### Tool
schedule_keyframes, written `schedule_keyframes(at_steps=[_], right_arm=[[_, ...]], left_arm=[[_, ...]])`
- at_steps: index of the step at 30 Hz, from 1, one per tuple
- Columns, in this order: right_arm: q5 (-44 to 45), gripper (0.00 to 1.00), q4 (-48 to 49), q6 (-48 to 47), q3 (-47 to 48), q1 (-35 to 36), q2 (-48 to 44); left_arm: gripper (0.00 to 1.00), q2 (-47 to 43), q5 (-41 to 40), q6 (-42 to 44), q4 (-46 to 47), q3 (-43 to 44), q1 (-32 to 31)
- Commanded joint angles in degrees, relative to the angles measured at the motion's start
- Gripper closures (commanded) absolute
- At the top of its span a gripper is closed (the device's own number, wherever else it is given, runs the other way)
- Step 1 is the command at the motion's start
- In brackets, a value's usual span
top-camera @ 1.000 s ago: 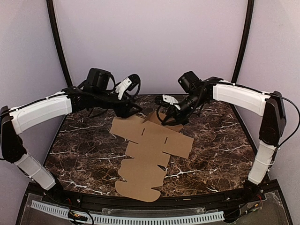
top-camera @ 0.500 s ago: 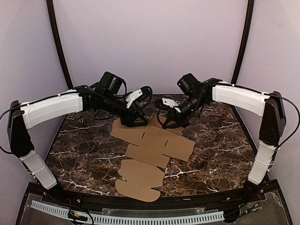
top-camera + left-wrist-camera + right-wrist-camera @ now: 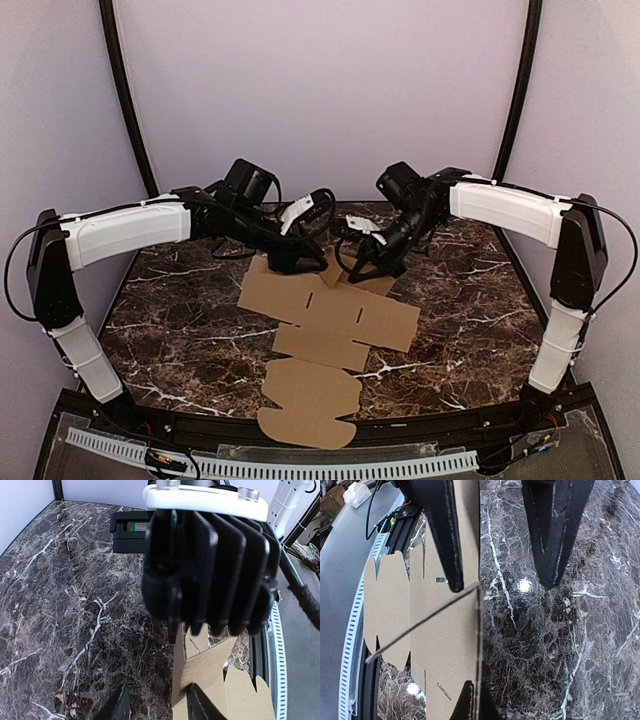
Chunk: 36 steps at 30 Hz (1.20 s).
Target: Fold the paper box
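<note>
The paper box [image 3: 335, 320] is a flat brown die-cut sheet lying on the marble table, with its far flap lifted. My right gripper [image 3: 352, 262] is shut on that raised flap; in the right wrist view its tips [image 3: 479, 690] pinch the thin flap edge of the paper box [image 3: 445, 630]. My left gripper [image 3: 305, 262] sits just left of it, open. In the left wrist view the standing flap [image 3: 200, 675] rises between the left gripper's [image 3: 159, 702] spread fingers, close to the right-hand finger [image 3: 200, 706]. The same left fingers [image 3: 447, 545] appear in the right wrist view.
The dark marble table [image 3: 180, 310] ends at a black front rail with a white perforated strip [image 3: 300, 465]. The sheet's rounded near tab [image 3: 310, 415] reaches that front edge. The right arm's ribbed wrist body [image 3: 210, 565] hangs close in front of the left camera. Purple walls surround the table.
My left gripper has moved right up to the raised flap and its jaws have narrowed. The sheet has slid a little toward the front edge. The right gripper has stayed shut.
</note>
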Motion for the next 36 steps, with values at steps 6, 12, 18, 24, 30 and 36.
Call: schedule_keyframes(at_steps=[6, 12, 18, 24, 30, 36], right_arm=[[-7.0, 1.00, 1.2, 1.4, 3.5, 1.1, 1.0], [-7.9, 1.00, 1.0, 1.8, 3.8, 0.8, 1.1], [-8.1, 1.00, 1.0, 1.7, 3.3, 0.6, 0.9], [-9.1, 1.00, 0.7, 2.4, 3.9, -0.7, 0.5], [-11.6, 0.82, -3.2, 1.2, 2.7, -5.6, -2.7], [-18.1, 0.71, -5.7, -0.2, -1.1, -15.2, -8.3]], left_arm=[[0.75, 3.3, 5.6, -2.8, 5.3, 2.7, -0.8], [0.69, 4.0, 6.2, -2.2, 6.2, 3.2, -1.6], [0.84, 4.8, 6.7, -2.2, 6.4, 3.9, -1.6], [0.99, 5.0, 7.4, -2.1, 5.9, 3.9, -1.6], [0.99, 2.3, 4.1, -1.6, 7.8, 1.1, -1.2], [0.99, -0.6, 2.8, -2.7, 11.5, -1.4, -0.8]])
